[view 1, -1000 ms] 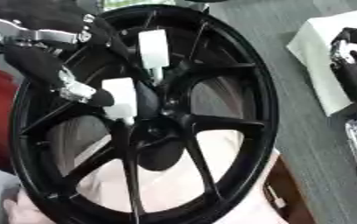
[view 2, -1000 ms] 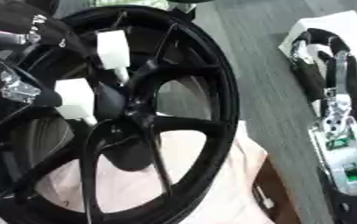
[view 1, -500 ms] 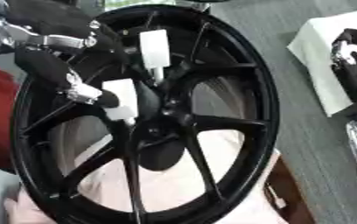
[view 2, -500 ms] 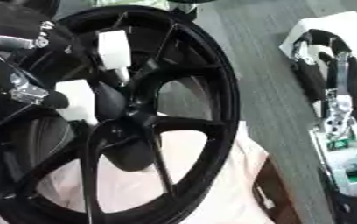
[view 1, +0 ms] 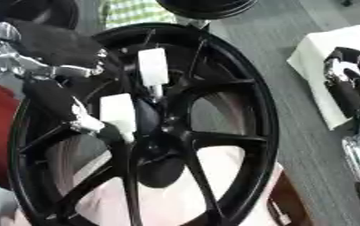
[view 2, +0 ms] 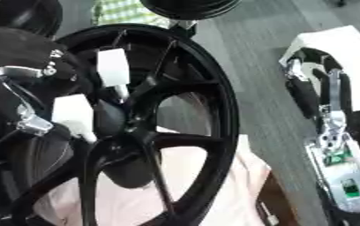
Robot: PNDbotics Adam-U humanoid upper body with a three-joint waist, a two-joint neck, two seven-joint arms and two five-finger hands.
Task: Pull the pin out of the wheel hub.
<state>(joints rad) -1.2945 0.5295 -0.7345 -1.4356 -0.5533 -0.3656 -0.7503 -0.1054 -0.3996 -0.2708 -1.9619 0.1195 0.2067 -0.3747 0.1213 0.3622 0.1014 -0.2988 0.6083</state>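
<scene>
Reaching in from the left, the left hand (view 1: 56, 75) has black fingers (view 1: 118, 112) at the hub (view 1: 156, 132) of the black wheel (view 1: 245, 88); grip on the pin indiscernible. Right hand (view 2: 322, 95) rests open at the right edge.

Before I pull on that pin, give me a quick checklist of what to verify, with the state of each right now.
1. Left hand at the wheel: ok, it reaches in over the spokes from the left.
2. Fingers on the lower white pin: cannot tell; a finger sits right beside it, but contact is not clear.
3. Upper white pin untouched: ok, it stands alone above the hub.
4. Pins seated: cannot tell; both stick up near the hub, their lower ends hidden behind spokes.
5. Right hand out of the way: ok, idle at the right edge beside the white box.
6. Wheel steadied: cannot tell, nothing shows holding it.
</scene>
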